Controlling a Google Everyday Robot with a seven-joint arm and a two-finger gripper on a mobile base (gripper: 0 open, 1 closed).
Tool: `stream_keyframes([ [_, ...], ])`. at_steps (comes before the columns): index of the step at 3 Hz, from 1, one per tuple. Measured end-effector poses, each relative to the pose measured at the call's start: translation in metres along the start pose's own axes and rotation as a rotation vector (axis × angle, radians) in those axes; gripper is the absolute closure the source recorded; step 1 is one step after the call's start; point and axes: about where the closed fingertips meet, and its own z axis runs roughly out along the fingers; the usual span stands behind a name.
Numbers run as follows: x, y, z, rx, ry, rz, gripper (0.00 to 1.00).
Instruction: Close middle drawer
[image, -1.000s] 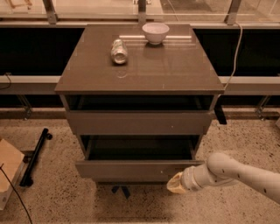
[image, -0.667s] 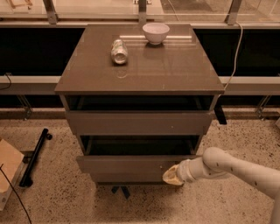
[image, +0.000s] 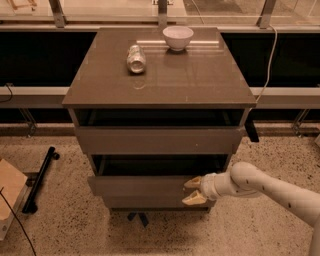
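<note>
Pushing step underway. The hand (image: 194, 191) has come up and left from 5 o'clock over the last second and now sits against the right end of the middle drawer (image: 140, 185) front panel. Its fingers (image: 192, 182) are spread wide and hold nothing. The drawer is at 6 o'clock in the view, under the taller top drawer (image: 160, 140), which also stands out. The middle front panel has crept back a little toward the cabinet, but a dark gap behind it shows it is partly out. Judgement: contact made, closing begun, most of the travel left; the push is off-centre, so the drawer may skew. Bowl (image: 178, 37) at 12 o'clock and can (image: 135, 58) at 11 o'clock on the worktop (image: 165, 87) are unchanged.
</note>
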Motion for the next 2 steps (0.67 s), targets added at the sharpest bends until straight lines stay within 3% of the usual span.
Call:
stream_keyframes([
  [1,-0.0049,-0.0115,-0.0036,0.028,-0.018,-0.006,0.0],
  [2,-0.0049,-0.0115,-0.0036,0.028,-0.018,-0.006,0.0],
])
